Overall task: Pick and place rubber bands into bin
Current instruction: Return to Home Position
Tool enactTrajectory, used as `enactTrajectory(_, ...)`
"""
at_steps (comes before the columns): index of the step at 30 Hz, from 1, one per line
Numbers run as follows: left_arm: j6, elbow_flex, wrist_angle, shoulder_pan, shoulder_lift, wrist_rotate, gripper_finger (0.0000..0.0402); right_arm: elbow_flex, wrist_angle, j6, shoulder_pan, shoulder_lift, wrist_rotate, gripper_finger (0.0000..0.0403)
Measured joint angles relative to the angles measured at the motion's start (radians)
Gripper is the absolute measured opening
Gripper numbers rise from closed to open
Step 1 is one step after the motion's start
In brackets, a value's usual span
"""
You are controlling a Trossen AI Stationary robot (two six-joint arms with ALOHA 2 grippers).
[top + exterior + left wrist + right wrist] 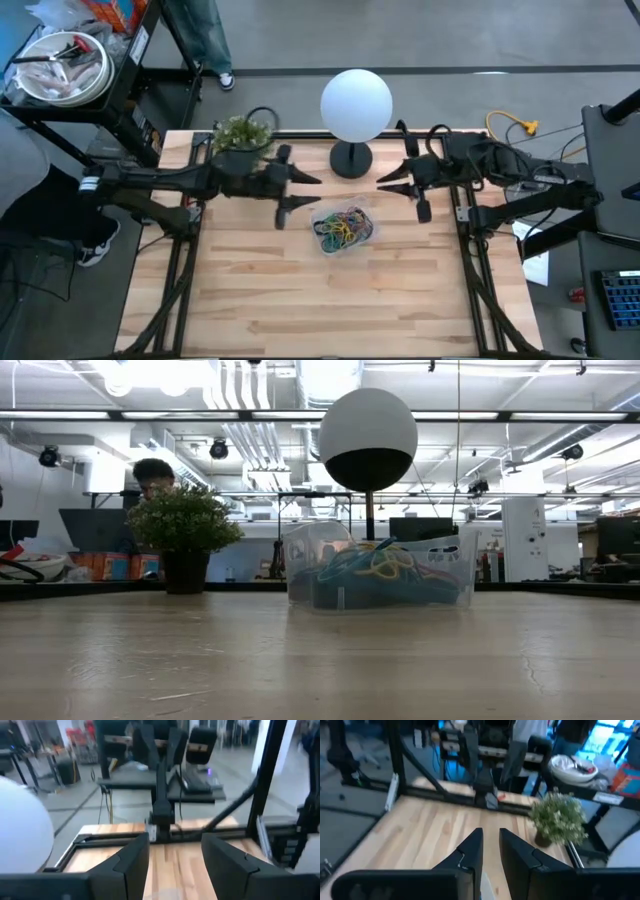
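Many rubber bands (341,230) in bin (371,239), left gripper (175,841), right gripper (490,833) beside lamp (355,104)

Bright, even overhead lighting; soft shadows.

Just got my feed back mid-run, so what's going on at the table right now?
Neither arm is handling anything. The left gripper and right gripper both hang open and empty at the far side of the table, either side of the white globe lamp. The rubber bands lie heaped inside the bin mid-table; I see none loose on the wood.
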Motion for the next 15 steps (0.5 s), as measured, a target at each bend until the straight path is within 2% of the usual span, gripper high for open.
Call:
enactTrajectory(2,-0.028,-0.111,0.121,0.004,-0.061,0.000,0.0167,-0.059,0.072,0.011,-0.025,-0.028,-0.032,0.0057)
enactTrajectory(6,-0.075,-0.281,0.227,0.004,-0.170,-0.002,0.0167,-0.206,0.235,0.054,-0.061,-0.083,-0.077,0.0057)
enactTrajectory(11,-0.127,-0.412,0.253,0.004,-0.279,-0.027,0.0167,-0.386,0.401,0.140,-0.093,-0.171,-0.091,0.0057)
enactTrajectory(15,-0.149,-0.481,0.316,0.004,-0.332,-0.033,0.0167,-0.535,0.623,0.206,-0.089,-0.258,-0.087,0.0057)
